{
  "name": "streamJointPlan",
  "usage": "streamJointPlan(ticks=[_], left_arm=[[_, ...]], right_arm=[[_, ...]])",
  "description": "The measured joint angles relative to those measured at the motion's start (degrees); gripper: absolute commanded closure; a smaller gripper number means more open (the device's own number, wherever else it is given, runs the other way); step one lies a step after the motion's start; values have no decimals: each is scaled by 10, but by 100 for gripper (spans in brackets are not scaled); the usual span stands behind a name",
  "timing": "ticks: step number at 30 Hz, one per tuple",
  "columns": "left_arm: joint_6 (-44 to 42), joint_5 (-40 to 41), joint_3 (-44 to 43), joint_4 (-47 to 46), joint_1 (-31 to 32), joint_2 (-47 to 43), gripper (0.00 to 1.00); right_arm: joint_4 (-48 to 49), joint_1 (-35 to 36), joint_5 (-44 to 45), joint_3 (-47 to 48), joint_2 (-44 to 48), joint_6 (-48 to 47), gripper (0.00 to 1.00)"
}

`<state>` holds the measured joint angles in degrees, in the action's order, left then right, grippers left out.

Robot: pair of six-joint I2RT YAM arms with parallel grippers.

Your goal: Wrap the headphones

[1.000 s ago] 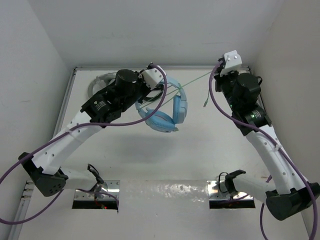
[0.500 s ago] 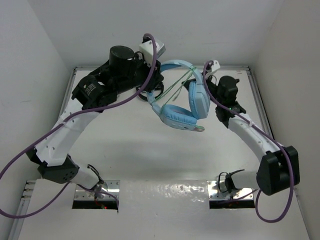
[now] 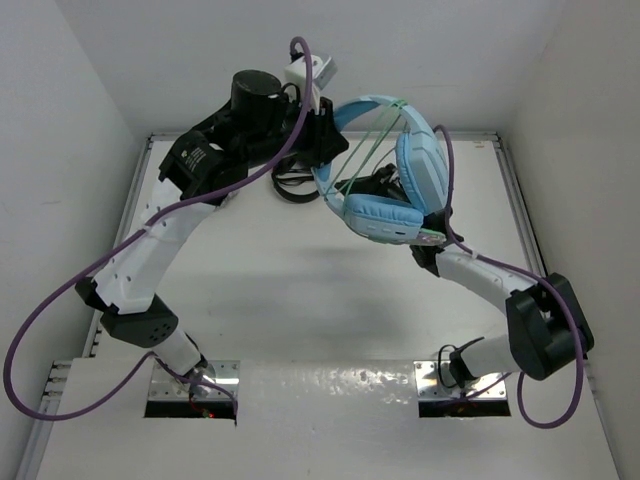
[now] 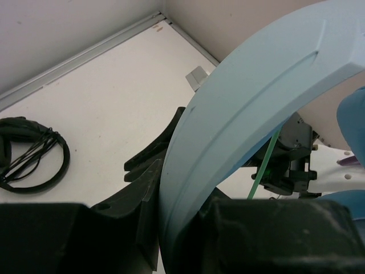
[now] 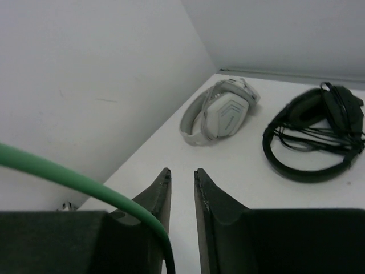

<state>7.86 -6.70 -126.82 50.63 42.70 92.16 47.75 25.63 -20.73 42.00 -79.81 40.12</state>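
The light blue headphones (image 3: 400,170) hang in the air above the back of the table. My left gripper (image 3: 322,135) is shut on their blue headband (image 4: 245,114), which fills the left wrist view between the jaws (image 4: 177,171). The thin green cable (image 3: 368,152) crosses the headband and ear cups in a few strands and also shows in the left wrist view (image 4: 265,165). My right gripper (image 3: 383,182) is mostly hidden behind the ear cups. In the right wrist view its jaws (image 5: 181,171) stand almost shut, with the cable (image 5: 85,180) running down between them at their base.
Black headphones (image 3: 295,190) lie on the table at the back, also seen from the right wrist (image 5: 313,137) and the left wrist (image 4: 28,154). Grey-white headphones (image 5: 219,111) lie at the back left by the wall. White walls enclose the table.
My left arm has lifted the headphones higher and to the right. My right gripper has swung from the far right corner in behind the ear cups, drawing the cable across the headband.
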Motion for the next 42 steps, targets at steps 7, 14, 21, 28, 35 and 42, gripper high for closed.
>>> streamJointPlan(ticks=[7,14,21,28,35,42], left_arm=[[17,3,-19,2,-1,0,100],[40,10,-30,0,-3,0,100],[118,31,-30,0,-19,3,100],[209,-14,-29,-10,-61,29,100],[271,-33,-26,-11,-86,36,100],[279,17,-24,-17,-87,36,100]], right_arm=[[-24,-3,51,-19,5,20,83],[-83,-3,97,-25,40,12,100],[-104,73,201,-89,134,-30,100],[-111,222,349,-127,225,-141,100],[-150,272,406,-122,271,-264,100],[-318,289,370,46,182,-367,100]])
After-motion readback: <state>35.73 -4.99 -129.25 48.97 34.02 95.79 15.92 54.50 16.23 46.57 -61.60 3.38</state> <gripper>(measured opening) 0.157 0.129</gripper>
